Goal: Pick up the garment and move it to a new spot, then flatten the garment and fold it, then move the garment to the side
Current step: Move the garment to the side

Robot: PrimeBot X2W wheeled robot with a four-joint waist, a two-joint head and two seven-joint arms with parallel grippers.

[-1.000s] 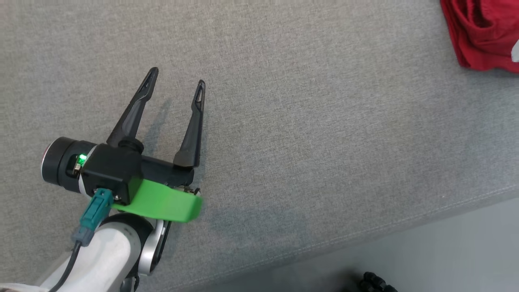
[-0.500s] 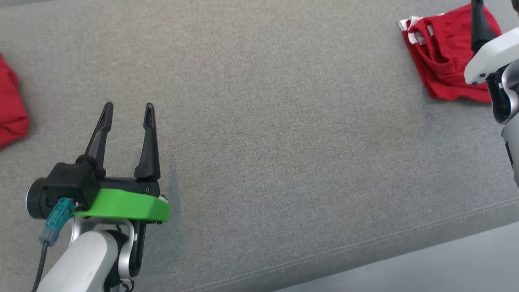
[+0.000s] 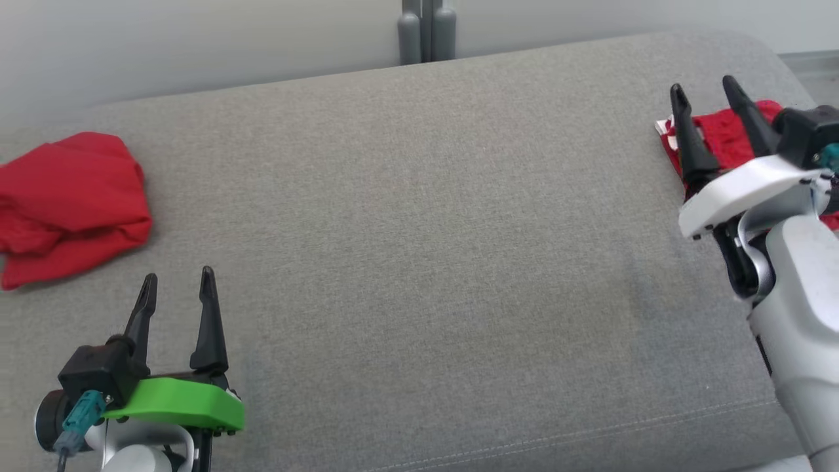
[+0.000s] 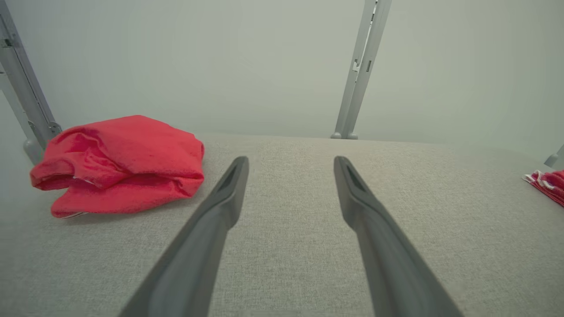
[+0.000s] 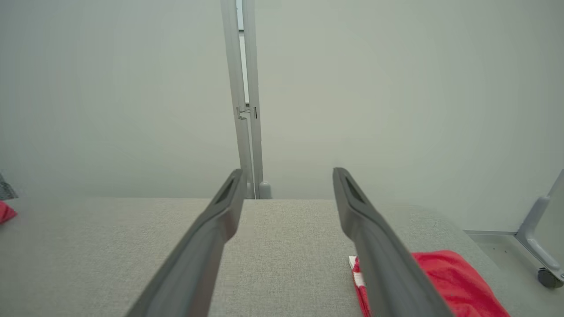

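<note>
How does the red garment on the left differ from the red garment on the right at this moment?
The left garment is a puffy, crumpled heap; the right garment lies flatter. The left garment looks almost wholly red; the right garment shows clear white trim. The left garment lies clear of the left hand; the right garment is partly hidden behind the right hand in the head view. Both are red, on the grey cushion, unheld.

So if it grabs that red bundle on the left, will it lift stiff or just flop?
Probably flop: the red bundle lies in soft rumpled folds, so it would likely drape from a pinch. It looks like thin cloth, so likely light. Pushed, it may bunch rather than slide: the grey cushion looks coarsely woven.
</note>
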